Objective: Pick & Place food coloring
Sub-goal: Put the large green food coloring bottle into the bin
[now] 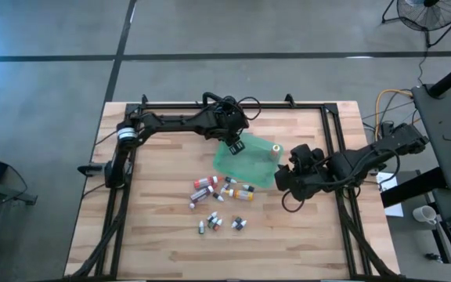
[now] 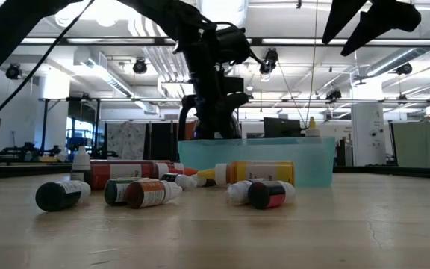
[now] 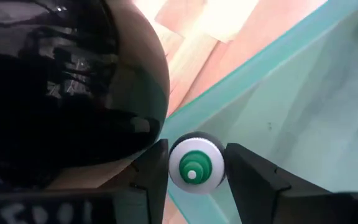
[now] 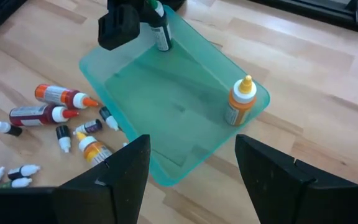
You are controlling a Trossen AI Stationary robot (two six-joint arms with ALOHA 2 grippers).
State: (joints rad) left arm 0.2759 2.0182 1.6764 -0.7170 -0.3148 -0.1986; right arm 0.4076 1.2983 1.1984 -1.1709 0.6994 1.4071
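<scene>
Standing upright between the fingers of the left pincer [image 3: 194, 180] is a green-capped bottle [image 3: 196, 168] of food coloring, a tiny whitish bottle with a dark label, seen in the right wrist view at the far corner of the green tray [image 4: 185, 106]. The fingers sit close on both sides of its cap; I cannot tell if they grip it or are just loose around it. In the high view this is at about 12 o'clock from the table [image 1: 163, 251] centre, right at the tray's rim. An orange bottle [image 4: 240, 101] with a yellow tip stands alone in the tray, near the corner at 3 o'clock. Most of the tray floor between the two bottles is bare. The other bottles [image 1: 219, 197] lie scattered on the wood at 6 o'clock from the tray, with red, orange, black and white colours. The right pincer [image 4: 191, 171] hangs with fingers spread wide and nothing in it, just beside the tray's edge at 3 o'clock.
</scene>
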